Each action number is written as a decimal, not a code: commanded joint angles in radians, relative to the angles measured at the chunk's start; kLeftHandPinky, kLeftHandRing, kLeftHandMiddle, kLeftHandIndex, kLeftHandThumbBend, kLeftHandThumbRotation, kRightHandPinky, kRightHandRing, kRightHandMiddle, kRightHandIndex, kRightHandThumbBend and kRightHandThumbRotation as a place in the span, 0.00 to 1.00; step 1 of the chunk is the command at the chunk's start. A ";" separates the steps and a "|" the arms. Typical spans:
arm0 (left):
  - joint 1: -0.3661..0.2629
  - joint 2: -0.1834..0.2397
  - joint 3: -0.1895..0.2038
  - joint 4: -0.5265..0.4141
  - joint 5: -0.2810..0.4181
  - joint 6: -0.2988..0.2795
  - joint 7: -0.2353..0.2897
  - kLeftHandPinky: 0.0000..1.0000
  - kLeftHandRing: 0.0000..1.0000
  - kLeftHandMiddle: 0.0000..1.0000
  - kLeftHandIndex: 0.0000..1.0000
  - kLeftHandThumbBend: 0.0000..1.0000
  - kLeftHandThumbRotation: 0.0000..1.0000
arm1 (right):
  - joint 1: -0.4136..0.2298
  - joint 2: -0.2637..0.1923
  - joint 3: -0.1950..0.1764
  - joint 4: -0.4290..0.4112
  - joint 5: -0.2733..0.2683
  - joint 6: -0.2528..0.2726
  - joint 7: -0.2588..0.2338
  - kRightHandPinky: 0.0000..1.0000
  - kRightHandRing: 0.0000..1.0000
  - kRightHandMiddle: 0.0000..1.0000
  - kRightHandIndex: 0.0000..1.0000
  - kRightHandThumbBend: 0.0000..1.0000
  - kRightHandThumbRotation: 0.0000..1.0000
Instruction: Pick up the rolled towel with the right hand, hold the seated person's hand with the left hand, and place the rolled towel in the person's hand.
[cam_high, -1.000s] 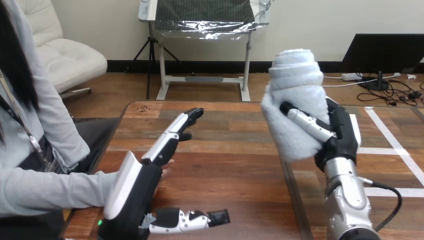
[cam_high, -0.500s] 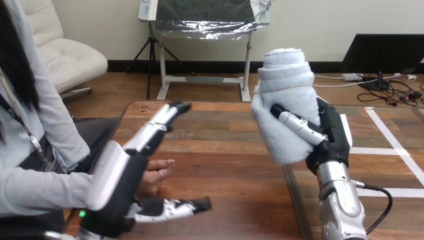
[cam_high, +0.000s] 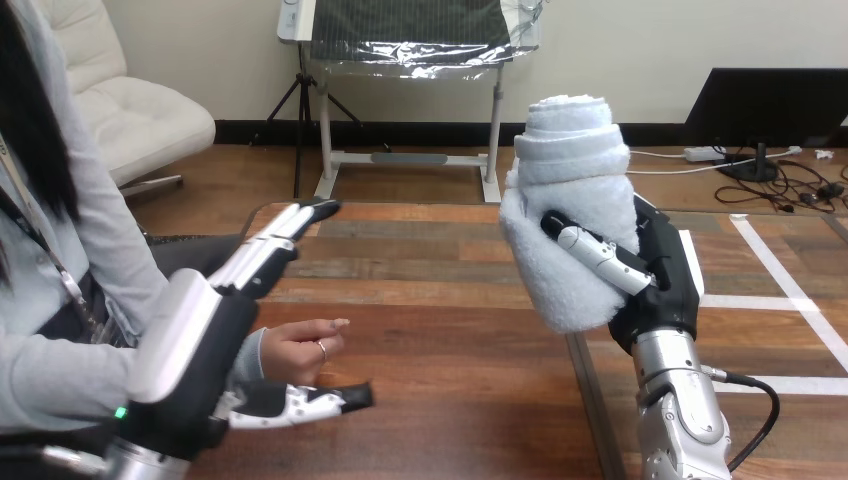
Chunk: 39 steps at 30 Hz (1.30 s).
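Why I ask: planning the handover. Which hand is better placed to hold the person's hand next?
Left: the left hand is open beside the person's hand; the right hand is shut on the towel.

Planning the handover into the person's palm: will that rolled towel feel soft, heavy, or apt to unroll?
Probably soft: the rolled towel bulges around the right hand's curled fingers. Likely light, as one hand holds it upright above the table. Its lower part flares wider than the top, so it may loosen.

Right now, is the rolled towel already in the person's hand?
No: the rolled towel stands upright in the right hand, fingers curled round it, above the table and well apart from the person's hand.
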 joint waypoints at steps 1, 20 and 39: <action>-0.054 0.055 0.014 -0.045 -0.020 0.025 -0.010 0.79 0.89 0.93 0.91 1.00 0.12 | -0.036 0.002 -0.001 -0.096 0.024 -0.022 0.025 0.22 0.26 0.34 0.35 0.62 0.00; -0.171 0.155 -0.011 0.206 -0.003 0.021 0.027 0.81 0.91 0.94 0.94 1.00 0.16 | 0.015 0.018 0.004 -0.198 0.083 0.028 0.093 0.18 0.22 0.32 0.34 0.65 0.00; -0.326 0.214 -0.101 0.539 0.086 -0.005 0.131 0.78 0.89 0.92 0.94 1.00 0.11 | 0.059 0.031 0.011 -0.291 0.109 0.061 0.121 0.17 0.22 0.31 0.34 0.64 0.00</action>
